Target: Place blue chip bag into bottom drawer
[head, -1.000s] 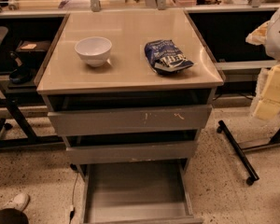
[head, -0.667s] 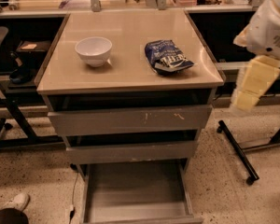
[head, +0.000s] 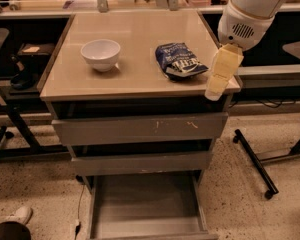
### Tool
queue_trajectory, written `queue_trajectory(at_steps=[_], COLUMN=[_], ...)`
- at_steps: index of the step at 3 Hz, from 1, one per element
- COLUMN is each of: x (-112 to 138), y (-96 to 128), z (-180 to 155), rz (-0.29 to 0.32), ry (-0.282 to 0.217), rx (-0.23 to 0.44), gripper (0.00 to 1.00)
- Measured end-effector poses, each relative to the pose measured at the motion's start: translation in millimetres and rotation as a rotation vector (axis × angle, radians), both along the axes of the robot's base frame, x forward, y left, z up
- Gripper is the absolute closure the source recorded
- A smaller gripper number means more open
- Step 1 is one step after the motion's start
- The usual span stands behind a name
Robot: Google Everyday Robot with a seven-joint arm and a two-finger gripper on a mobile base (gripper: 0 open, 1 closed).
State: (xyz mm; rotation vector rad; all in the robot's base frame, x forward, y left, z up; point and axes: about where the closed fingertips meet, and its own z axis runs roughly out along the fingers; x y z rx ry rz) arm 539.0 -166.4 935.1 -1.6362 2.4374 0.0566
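Note:
The blue chip bag lies crinkled on the right part of the beige cabinet top, white lettering up. My gripper hangs from the white arm at the cabinet's front right corner, just right of the bag and apart from it, pointing down. It holds nothing that I can see. The bottom drawer is pulled out towards me at floor level, and its grey tray shows nothing inside. The two shallower drawers above it are slightly open.
A white bowl stands on the left part of the cabinet top. A black wheeled stand leg lies on the floor to the right. A dark desk frame stands to the left. A shoe shows at bottom left.
The arm has swung in from the right edge of the view, leftward and closer to the cabinet's front right corner. The bag, bowl and drawers have not moved.

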Motion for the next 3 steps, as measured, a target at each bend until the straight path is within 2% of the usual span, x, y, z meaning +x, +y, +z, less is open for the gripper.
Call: queue_trajectory(at_steps=[2,3], x=[11,43], y=[7,20], z=[-1,-9], rz=[-0.003,-0.070], ry=[-0.032,-0.050], rx=[0.019,0.047], gripper=[0.00,0.00])
